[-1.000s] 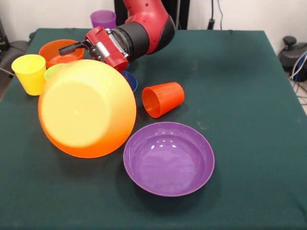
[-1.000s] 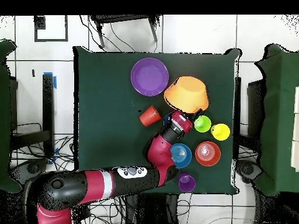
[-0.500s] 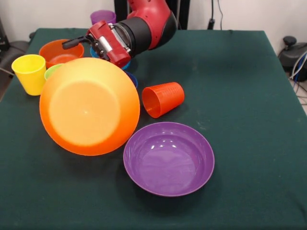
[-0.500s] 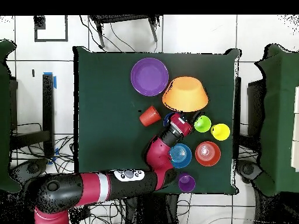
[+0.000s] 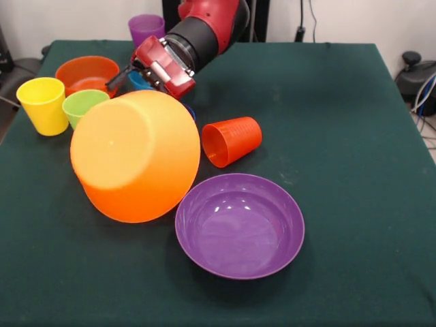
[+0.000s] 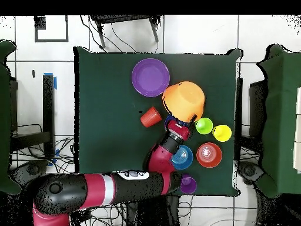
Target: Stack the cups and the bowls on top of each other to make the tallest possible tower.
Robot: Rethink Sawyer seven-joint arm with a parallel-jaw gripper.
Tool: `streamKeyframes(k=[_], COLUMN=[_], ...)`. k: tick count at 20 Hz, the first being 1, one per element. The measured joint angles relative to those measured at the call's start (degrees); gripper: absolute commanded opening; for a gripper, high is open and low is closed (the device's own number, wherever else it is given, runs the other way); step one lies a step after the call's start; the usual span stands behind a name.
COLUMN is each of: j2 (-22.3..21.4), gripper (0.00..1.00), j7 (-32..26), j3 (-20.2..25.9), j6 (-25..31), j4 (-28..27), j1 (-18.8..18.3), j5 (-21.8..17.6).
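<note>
Bowls and cups lie scattered across your green worktop (image 5: 354,136), none stacked. Your gripper (image 5: 126,73) sits at the far rim of the big orange bowl (image 5: 136,155), which is tipped with its base turned up toward the front camera; you cannot tell from either view whether the jaws are spread or pinching the rim. Just beside that bowl the purple bowl (image 5: 240,225) rests upright and empty. The orange-red cup (image 5: 231,140) lies on its side beyond the purple bowl from the front camera, mouth toward the big bowl. Past the big bowl you have a yellow cup (image 5: 42,104), a green cup (image 5: 84,105), a small orange bowl (image 5: 87,73) and, at the far edge, a purple cup (image 5: 146,28). The overhead view shows a light blue bowl (image 6: 182,156) under the arm's wrist.
</note>
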Motion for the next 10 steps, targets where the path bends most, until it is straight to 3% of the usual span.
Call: streamKeyframes(k=[3, 4, 10], j2=[-2.61, -4.39, -7.46], gripper=[1.00, 1.00, 1.00], j7=[1.29, 2.66, 5.96], j3=[0.91, 1.86, 4.39], j6=[0.75, 1.08, 1.24], j4=[0.02, 0.03, 0.08], j1=[-3.00, -5.39, -10.19], j5=[-7.89, -12.78, -21.69])
